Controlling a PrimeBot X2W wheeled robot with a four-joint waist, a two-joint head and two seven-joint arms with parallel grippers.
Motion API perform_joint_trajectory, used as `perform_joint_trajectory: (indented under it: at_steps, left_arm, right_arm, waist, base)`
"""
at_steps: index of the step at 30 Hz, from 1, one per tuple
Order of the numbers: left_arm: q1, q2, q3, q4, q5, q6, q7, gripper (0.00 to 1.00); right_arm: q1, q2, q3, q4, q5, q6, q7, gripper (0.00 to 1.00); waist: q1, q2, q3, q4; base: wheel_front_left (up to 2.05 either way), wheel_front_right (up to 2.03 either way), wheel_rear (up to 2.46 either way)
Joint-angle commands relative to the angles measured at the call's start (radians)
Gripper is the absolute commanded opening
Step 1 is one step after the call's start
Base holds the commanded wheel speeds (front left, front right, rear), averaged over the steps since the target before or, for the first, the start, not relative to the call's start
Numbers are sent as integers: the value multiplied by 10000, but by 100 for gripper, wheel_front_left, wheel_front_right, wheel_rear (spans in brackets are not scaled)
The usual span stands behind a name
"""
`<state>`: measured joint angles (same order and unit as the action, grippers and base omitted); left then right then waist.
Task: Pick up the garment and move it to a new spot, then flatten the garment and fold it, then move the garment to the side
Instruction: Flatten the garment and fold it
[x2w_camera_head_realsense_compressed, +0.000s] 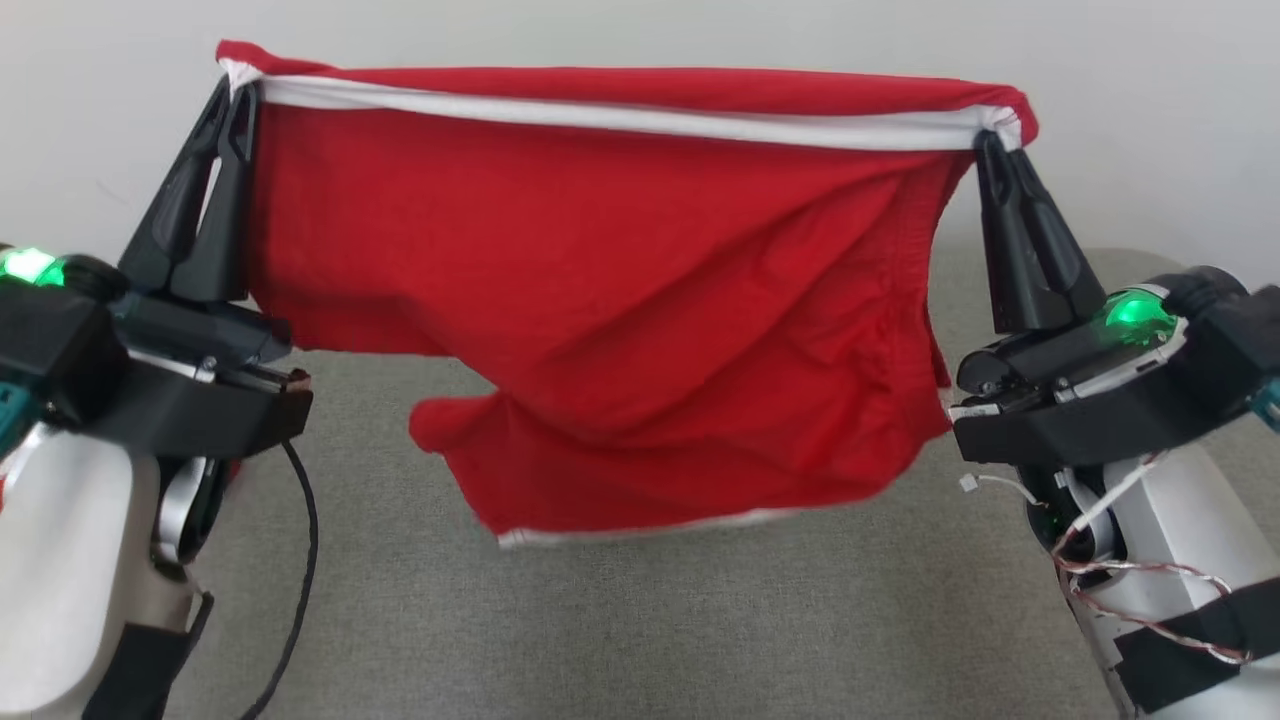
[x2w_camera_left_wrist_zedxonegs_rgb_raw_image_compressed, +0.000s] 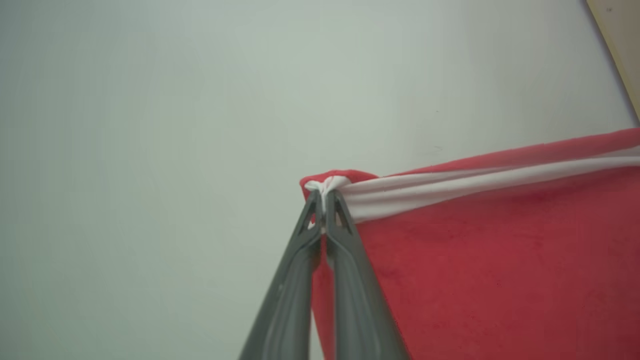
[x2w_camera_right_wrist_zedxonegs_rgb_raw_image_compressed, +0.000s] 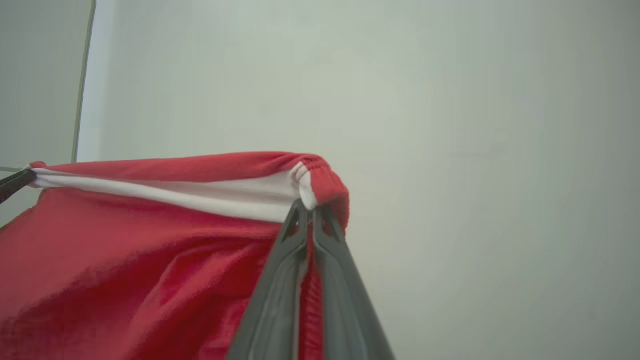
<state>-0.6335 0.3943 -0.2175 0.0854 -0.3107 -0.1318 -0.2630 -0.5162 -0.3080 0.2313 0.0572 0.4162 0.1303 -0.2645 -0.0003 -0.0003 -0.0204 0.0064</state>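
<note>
The red garment (x2w_camera_head_realsense_compressed: 600, 300) hung in the air above the surface (x2w_camera_head_realsense_compressed: 650, 640), stretched by its white-banded top edge between the two arms. The left pincer (x2w_camera_head_realsense_compressed: 232, 100), at ten o'clock in the head view, was clamped on one corner of that band. The right pincer (x2w_camera_head_realsense_compressed: 995, 140), at two o'clock, was clamped on the other.

Each grip took only a small pinch of bunched cloth, so a sharp pull outward could probably slip a corner free and drop that side. Toward four o'clock the cloth was gathered in deep diagonal folds. Laid down like that it would likely crease rather than lie flat. A loose black cable (x2w_camera_head_realsense_compressed: 305, 540) at seven o'clock might snag the left arm.

The surface was covered in grey-green woven fabric. Behind it, at twelve o'clock, stood a plain pale wall (x2w_camera_head_realsense_compressed: 600, 30).
</note>
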Motion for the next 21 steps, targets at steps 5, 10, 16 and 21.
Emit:
perform_joint_trajectory:
  at_steps: [5,10,16,21]
  left_arm:
    - [-958,-104,-437,1088,-288,30,578,0]
    - [-2517,-595,-745,2334,26,150,503,0]
    - [-4821,-852,-1034,3838,688,257,331,0]
    - [-7341,-950,-1138,4851,1343,489,135,0]
  right_arm:
    - [-1258,-605,911,1207,638,10,414,0]
    - [-3302,-882,1758,2501,606,10,265,0]
    - [-5905,-821,2210,3892,240,10,48,0]
    - [-8377,-898,1678,4742,-704,10,-16,0]
  waist:
    - [3,3,1444,99]
    - [3,3,3065,181]
    - [3,3,4240,188]
    - [3,3,4955,277]
  base:
    - [0,0,0]
    - [0,0,0]
    - [0,0,0]
    - [0,0,0]
